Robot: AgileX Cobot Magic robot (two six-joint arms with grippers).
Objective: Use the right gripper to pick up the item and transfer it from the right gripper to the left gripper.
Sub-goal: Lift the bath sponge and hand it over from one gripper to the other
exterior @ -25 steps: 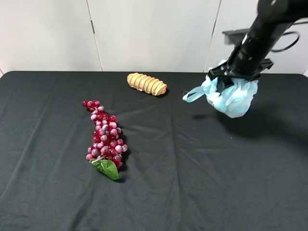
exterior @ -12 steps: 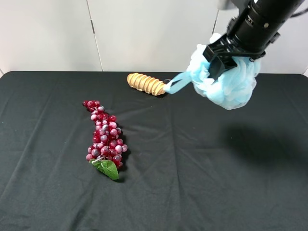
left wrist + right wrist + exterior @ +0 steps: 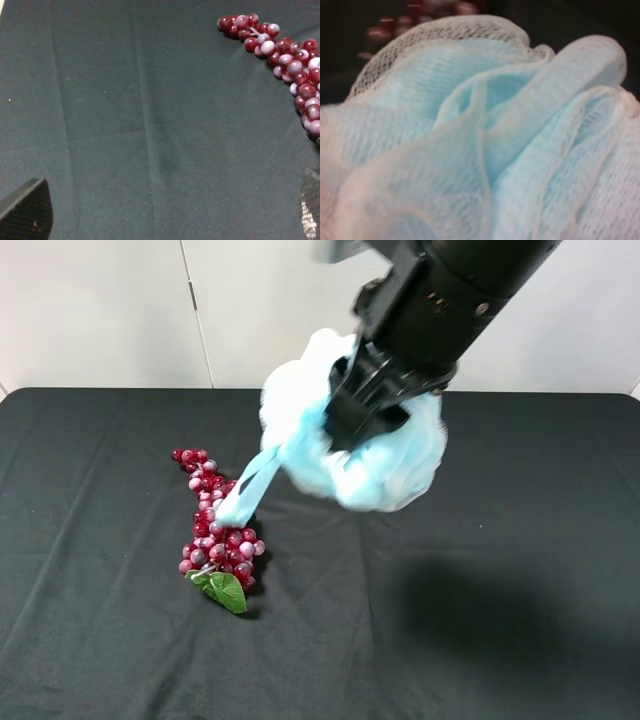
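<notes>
The item, a fluffy light-blue mesh pouf [image 3: 395, 465], hangs high above the table's middle, held by my right gripper [image 3: 362, 418], whose black jaws are shut on its top. Its blue ribbon loop [image 3: 245, 495] dangles toward the left, over the grapes. In the right wrist view the pouf [image 3: 480, 140] fills most of the picture and hides the jaws. My left gripper [image 3: 167, 220] is open and empty above the black cloth, with only its two fingertips [image 3: 25, 212] showing, far apart. The left arm is outside the exterior view.
A dark-red grape bunch [image 3: 215, 520] with a green leaf [image 3: 225, 590] lies on the black table [image 3: 500, 640] at left of centre; it also shows in the left wrist view [image 3: 292, 67]. The tan ribbed piece is hidden behind the pouf. A white wall stands behind.
My right gripper has carried the pouf up and leftward, from the back right of the table toward the middle and closer to the camera. The tan piece is now hidden.
</notes>
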